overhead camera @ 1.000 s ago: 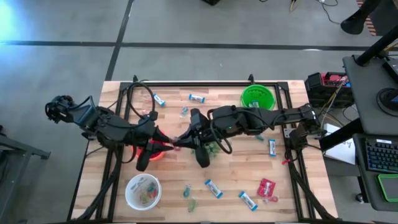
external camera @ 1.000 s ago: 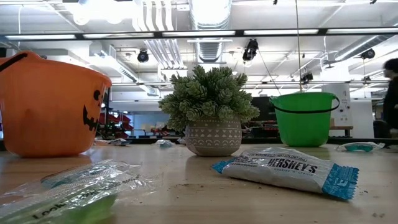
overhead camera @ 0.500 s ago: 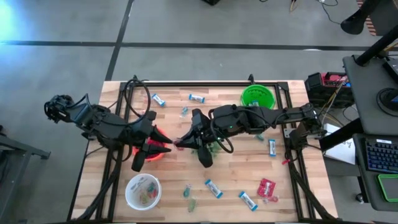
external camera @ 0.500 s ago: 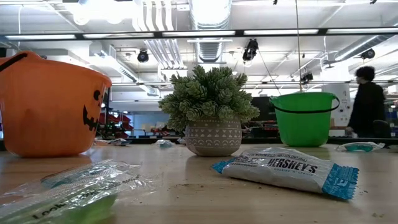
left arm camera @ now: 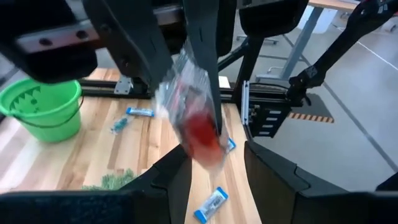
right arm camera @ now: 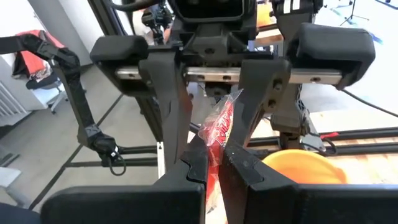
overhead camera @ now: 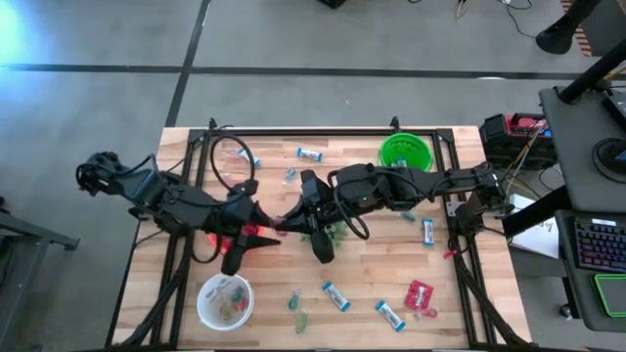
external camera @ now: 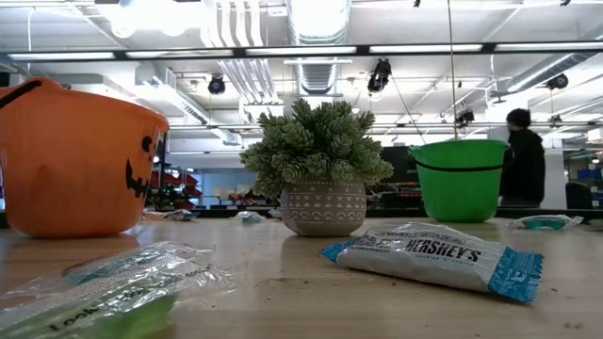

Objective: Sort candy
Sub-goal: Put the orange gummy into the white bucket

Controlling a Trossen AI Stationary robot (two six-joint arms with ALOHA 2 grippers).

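Observation:
A red candy packet (right arm camera: 221, 127) with a clear end hangs in mid-air over the table's middle, with my right gripper (right arm camera: 217, 165) shut on it. My left gripper (left arm camera: 214, 168) faces it from the table's left and is open, one finger on either side of the packet (left arm camera: 198, 127). From above, the two grippers (overhead camera: 262, 233) (overhead camera: 286, 225) meet tip to tip beside the orange bowl (overhead camera: 245, 237). More candy lies loose on the table: blue-and-white bars (overhead camera: 335, 295), a red packet (overhead camera: 421, 295) and small green pieces (overhead camera: 293, 301). My right gripper pinches the red packet (right arm camera: 216, 149) between its two fingers, coming in roughly level from the table's right. The packet's red part and clear end (right arm camera: 231, 102) stick out past the fingertips toward my left gripper. It is lifted clear of the table.
A white bowl (overhead camera: 225, 300) with candy stands near the front left, a green bowl (overhead camera: 406, 152) at the far right, and a potted plant (external camera: 320, 165) at mid-table under my right arm. A Hershey's bar (external camera: 433, 254) and a green packet (external camera: 94, 292) lie near the front edge.
My left gripper drew back a little toward the table's left, then came right again toward the packet. The packet stays lifted in my right gripper, which has kept still. A person walks through the room behind the table.

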